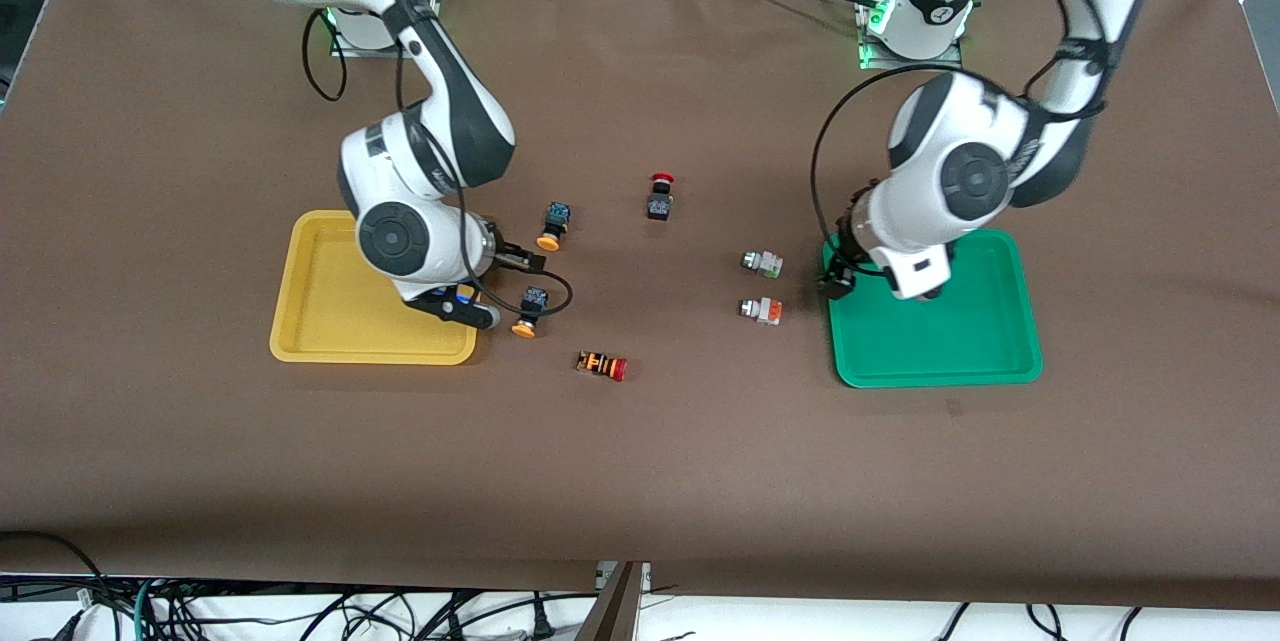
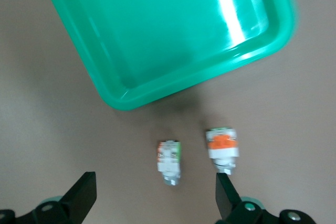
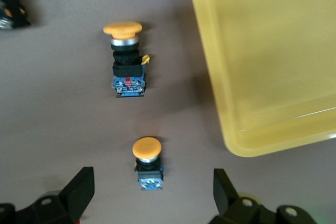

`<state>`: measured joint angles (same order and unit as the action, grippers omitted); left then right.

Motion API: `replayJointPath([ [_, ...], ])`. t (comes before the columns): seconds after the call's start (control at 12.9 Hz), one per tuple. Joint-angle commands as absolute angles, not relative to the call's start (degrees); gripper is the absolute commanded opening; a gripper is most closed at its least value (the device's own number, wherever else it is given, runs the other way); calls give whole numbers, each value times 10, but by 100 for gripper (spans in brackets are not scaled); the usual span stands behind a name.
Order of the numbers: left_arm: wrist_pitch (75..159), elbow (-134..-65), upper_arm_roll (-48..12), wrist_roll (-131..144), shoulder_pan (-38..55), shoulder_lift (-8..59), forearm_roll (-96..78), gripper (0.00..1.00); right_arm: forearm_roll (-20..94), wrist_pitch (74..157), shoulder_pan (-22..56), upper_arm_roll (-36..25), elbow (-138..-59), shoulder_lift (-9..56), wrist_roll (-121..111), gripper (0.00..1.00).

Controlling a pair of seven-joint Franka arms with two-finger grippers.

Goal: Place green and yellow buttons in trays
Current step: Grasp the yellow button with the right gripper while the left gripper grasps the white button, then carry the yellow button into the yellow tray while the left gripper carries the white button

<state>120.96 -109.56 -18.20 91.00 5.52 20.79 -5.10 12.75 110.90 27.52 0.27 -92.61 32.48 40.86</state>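
Note:
Two black buttons with yellow-orange caps (image 1: pixel 552 224) (image 1: pixel 530 311) lie beside the yellow tray (image 1: pixel 330 326). My right gripper (image 1: pixel 500 286) hangs open and empty over them; in the right wrist view (image 3: pixel 149 192) one button (image 3: pixel 148 163) lies just ahead of the open fingers, the other (image 3: pixel 126 59) farther off, beside the tray (image 3: pixel 262 66). Two grey-white buttons, green-marked (image 1: pixel 762 264) and orange-marked (image 1: pixel 762 310), lie beside the green tray (image 1: pixel 940 361). My left gripper (image 1: pixel 838 279) hangs open and empty over that tray's edge; its wrist view (image 2: pixel 155 198) shows both buttons (image 2: pixel 169 158) (image 2: pixel 223 148) and the tray (image 2: pixel 173 35).
A black switch with a red cap (image 1: pixel 660 196) stands mid-table, farther from the front camera than the buttons. An orange-striped switch with a red cap (image 1: pixel 602 365) lies nearer the front camera; it also shows in the right wrist view (image 3: pixel 11 18). Brown cloth covers the table.

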Motion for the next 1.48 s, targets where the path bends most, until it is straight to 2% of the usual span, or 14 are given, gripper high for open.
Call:
replayJointPath([
  [0.0,1242,-1100,-178,964,82,259,-38,100,141,1183,322,-2,-1000,309,478,100],
  [0.31,1359,-1156,-179,987,100,270,-33,100,141,1223,345,-2,-1039,321,489,100],
  [0.62,1435,-1186,-179,998,108,284,-33,100,140,1268,356,-1,-1059,338,482,100],
  [0.78,1469,-1194,-178,999,119,299,-33,97,140,1281,360,-1,-1062,345,481,94],
  [0.85,1470,-1194,-176,998,126,308,-31,58,140,1288,365,-1,-1063,349,481,86],
  [0.93,1470,-1194,-171,998,141,310,-12,29,140,1290,369,-1,-1062,352,481,64],
  [1.01,1468,-1193,-170,998,143,315,9,24,140,1289,369,-1,-1062,353,481,41],
  [1.09,1465,-1192,-168,996,142,316,19,15,140,1287,369,-1,-1061,352,479,23],
  [1.17,1456,-1190,-167,992,141,310,24,10,140,1282,368,-2,-1058,347,475,10],
  [1.24,1416,-1182,-164,991,141,302,25,7,140,1273,367,-6,-1054,336,456,1],
  [1.4,1299,-1141,-160,960,121,276,44,6,140,1233,351,-33,-1042,313,382,0],
])
